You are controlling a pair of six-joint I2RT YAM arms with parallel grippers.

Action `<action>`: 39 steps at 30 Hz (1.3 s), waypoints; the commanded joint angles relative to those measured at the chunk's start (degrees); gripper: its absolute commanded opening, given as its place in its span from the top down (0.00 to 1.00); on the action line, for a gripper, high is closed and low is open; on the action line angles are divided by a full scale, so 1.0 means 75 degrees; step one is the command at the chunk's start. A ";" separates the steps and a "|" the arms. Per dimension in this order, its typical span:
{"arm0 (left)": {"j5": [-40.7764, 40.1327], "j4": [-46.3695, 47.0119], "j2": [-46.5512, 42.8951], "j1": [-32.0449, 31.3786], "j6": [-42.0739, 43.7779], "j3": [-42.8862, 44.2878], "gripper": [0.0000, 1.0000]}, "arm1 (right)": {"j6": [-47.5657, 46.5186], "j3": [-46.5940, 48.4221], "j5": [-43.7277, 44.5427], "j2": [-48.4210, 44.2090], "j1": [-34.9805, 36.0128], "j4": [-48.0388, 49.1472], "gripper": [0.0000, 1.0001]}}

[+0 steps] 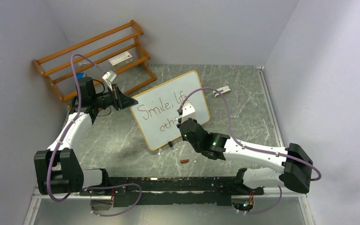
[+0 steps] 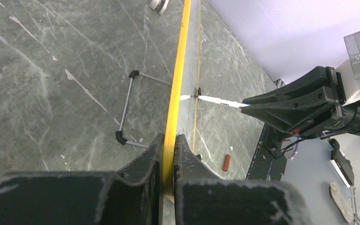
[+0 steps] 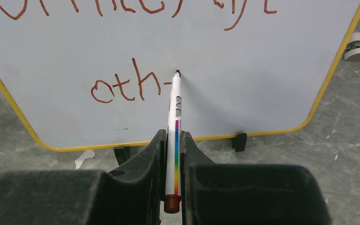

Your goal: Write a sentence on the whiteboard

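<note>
The whiteboard (image 1: 168, 91) stands tilted on the marble table, with a yellow rim (image 2: 180, 70). My left gripper (image 1: 133, 103) is shut on its left edge, rim pinched between the jaws (image 2: 169, 154). The sentence (image 1: 161, 108) reads "Smile, lift" on the top line and "oth-" (image 3: 122, 86) below, in red-brown strokes. My right gripper (image 3: 172, 140) is shut on a white marker (image 3: 175, 108) with a rainbow stripe. The marker tip touches the board just right of "oth". From the left wrist view the marker (image 2: 220, 101) meets the board face, with the right gripper (image 2: 248, 105) behind it.
An orange-brown slatted rack (image 1: 93, 56) holding a small box (image 1: 121, 59) leans at the back left. A red-brown marker cap (image 1: 184, 161) lies on the table in front of the board. A white object (image 1: 223, 89) lies behind the board's right corner. Walls close in on both sides.
</note>
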 commanded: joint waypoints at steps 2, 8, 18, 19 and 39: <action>-0.1382 -0.0610 0.0355 -0.0040 0.0738 -0.0163 0.95 | -0.0142 0.0119 -0.0168 -0.0018 -0.0073 0.0343 1.00; -0.1392 -0.0610 0.0361 -0.0040 0.0727 -0.0152 0.95 | -0.0136 0.0118 -0.0440 -0.0002 -0.0073 0.0205 1.00; -0.1410 -0.0621 0.0368 -0.0040 0.0738 -0.0151 0.95 | -0.0056 0.0102 -0.0668 0.0018 -0.0040 -0.0140 1.00; -0.1410 -0.0613 0.0364 -0.0040 0.0738 -0.0151 0.95 | -0.0040 0.0101 -0.0707 0.0018 -0.0046 -0.0167 1.00; -0.1422 -0.0631 0.0355 -0.0040 0.0738 -0.0162 0.95 | 0.0199 -0.0090 -0.0574 -0.0052 -0.0050 -0.0833 1.00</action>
